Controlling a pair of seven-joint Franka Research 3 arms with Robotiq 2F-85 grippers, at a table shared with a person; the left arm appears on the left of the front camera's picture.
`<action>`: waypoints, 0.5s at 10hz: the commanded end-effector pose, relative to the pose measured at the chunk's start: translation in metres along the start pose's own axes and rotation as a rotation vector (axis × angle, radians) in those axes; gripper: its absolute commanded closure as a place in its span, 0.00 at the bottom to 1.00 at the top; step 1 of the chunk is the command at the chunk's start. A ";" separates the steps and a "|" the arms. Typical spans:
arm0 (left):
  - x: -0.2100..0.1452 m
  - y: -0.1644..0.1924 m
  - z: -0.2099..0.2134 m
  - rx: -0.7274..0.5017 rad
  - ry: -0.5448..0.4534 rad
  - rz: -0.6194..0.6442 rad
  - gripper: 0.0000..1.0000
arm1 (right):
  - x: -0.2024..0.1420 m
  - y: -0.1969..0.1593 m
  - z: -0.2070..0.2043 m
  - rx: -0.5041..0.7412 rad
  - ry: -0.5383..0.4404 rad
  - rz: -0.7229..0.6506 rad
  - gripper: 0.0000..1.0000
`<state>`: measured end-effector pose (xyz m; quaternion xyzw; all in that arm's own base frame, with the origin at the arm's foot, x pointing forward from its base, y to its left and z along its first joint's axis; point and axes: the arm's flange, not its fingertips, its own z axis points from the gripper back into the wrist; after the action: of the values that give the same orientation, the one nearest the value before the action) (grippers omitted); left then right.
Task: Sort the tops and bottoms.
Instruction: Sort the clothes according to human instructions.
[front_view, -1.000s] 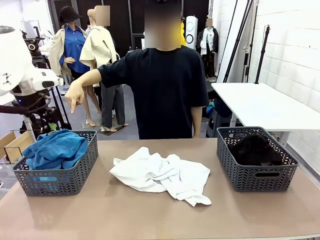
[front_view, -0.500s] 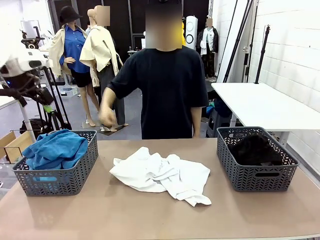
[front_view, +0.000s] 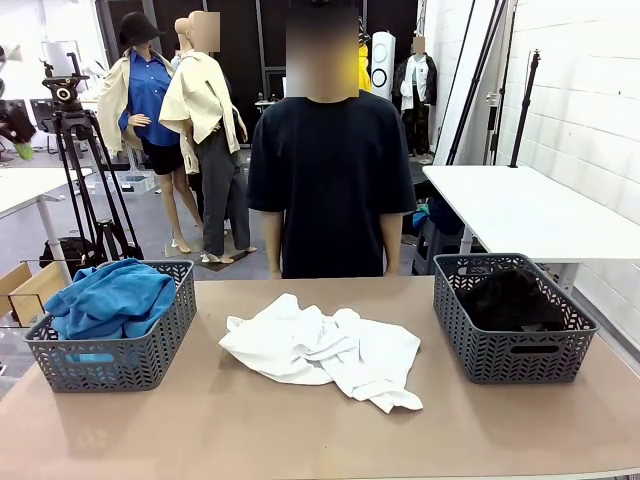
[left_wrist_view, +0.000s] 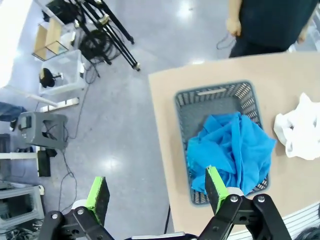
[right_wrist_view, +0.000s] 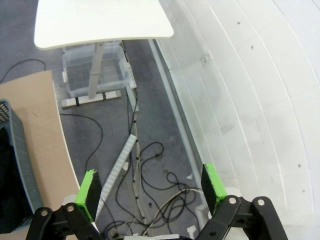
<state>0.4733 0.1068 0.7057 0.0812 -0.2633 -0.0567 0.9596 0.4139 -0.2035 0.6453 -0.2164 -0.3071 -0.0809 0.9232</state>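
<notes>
- The blue tops (front_view: 112, 298) are lying heaped in the left basket (front_view: 150, 352) at the lower left of the front view, bulging above its rim.
- The white tops (front_view: 325, 348) are lying crumpled on the brown table (front_view: 200, 430) in the middle of the frame, between the two baskets and touching neither.
- The black bottoms (front_view: 510, 298) are sitting inside the right basket (front_view: 515, 358) at the lower right of the frame.
- The person (front_view: 330, 180) is standing behind the far edge of the table at the centre, with both arms hanging down.
- The left gripper (left_wrist_view: 155, 176) is hanging high at the bottom of the left wrist view, its jaws standing wide apart with nothing between them.
- One of its green pads is showing over grey floor, and the other over the near end of the left basket.
- In that view the blue tops are filling the lower half of the basket, the white tops are showing at the right edge, and one hand (left_wrist_view: 232, 25) of the person is showing at the top.
- The right gripper (right_wrist_view: 150, 172) is also standing wide and holding nothing, looking down on grey floor with cables (right_wrist_view: 145, 150) at the centre of the right wrist view.
- There the right basket with the black bottoms is showing at the lower left edge, and a white side table (right_wrist_view: 100, 22) is showing at the top.
</notes>
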 end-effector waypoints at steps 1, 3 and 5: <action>0.002 0.009 0.005 0.052 0.009 0.015 0.00 | -0.002 0.002 -0.001 -0.002 0.004 0.014 0.00; -0.008 0.034 -0.002 0.154 0.075 0.068 0.00 | -0.002 0.002 -0.001 -0.002 0.004 0.014 0.00; -0.038 0.069 -0.029 0.276 0.210 0.200 0.00 | -0.002 0.002 -0.001 -0.002 0.004 0.014 0.00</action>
<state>0.4647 0.1764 0.6893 0.1728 -0.2122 0.0350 0.9612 0.4138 -0.2036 0.6453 -0.2164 -0.3070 -0.0810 0.9232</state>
